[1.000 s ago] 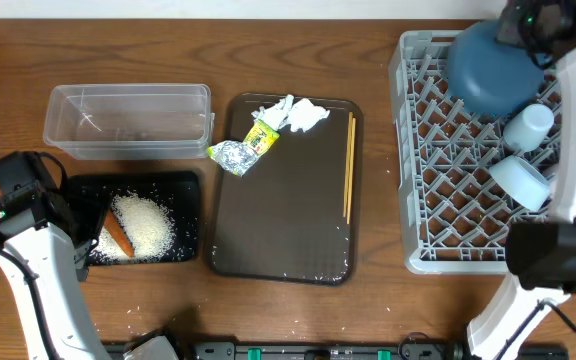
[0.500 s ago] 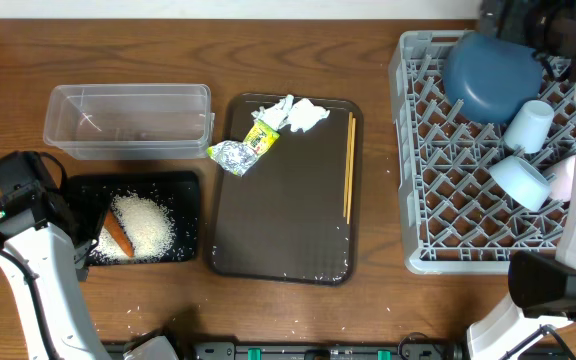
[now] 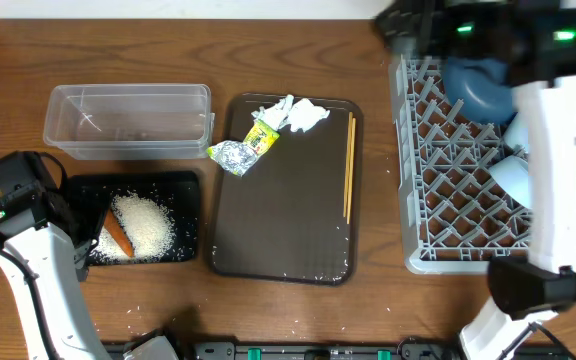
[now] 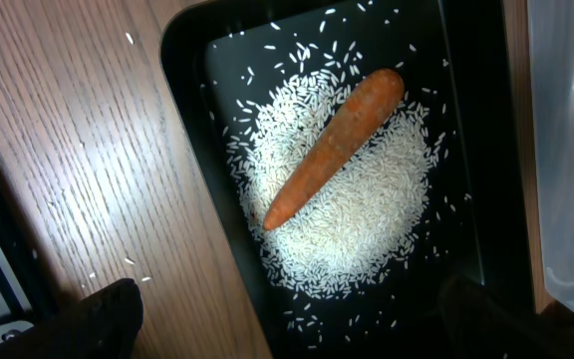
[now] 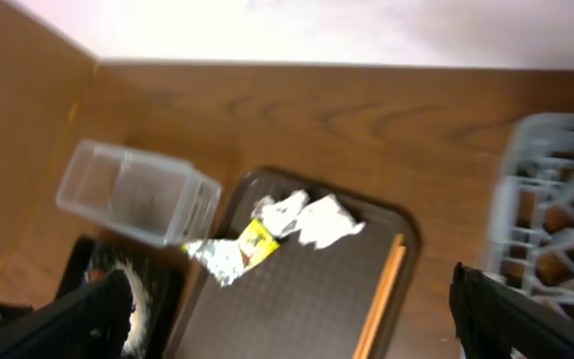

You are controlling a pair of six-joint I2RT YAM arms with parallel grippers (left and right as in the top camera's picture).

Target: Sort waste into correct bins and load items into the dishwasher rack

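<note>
Right gripper [image 5: 292,324] swung left, open; dark blue bowl [image 3: 473,82] beside it

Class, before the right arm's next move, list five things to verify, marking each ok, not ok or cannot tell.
1. Right tool open, empty: ok.
2. Thin wooden chopsticks lying clear on dark brown serving tray: ok.
3. Crumpled white tissue, crumpled silver foil, yellow-green wrapper binned: not ok, on that tray.
4. White rice heap and orange carrot in shallow black tray: ok.
5. Dark blue bowl seated in grey plastic rack: cannot tell, arm covers it.
</note>
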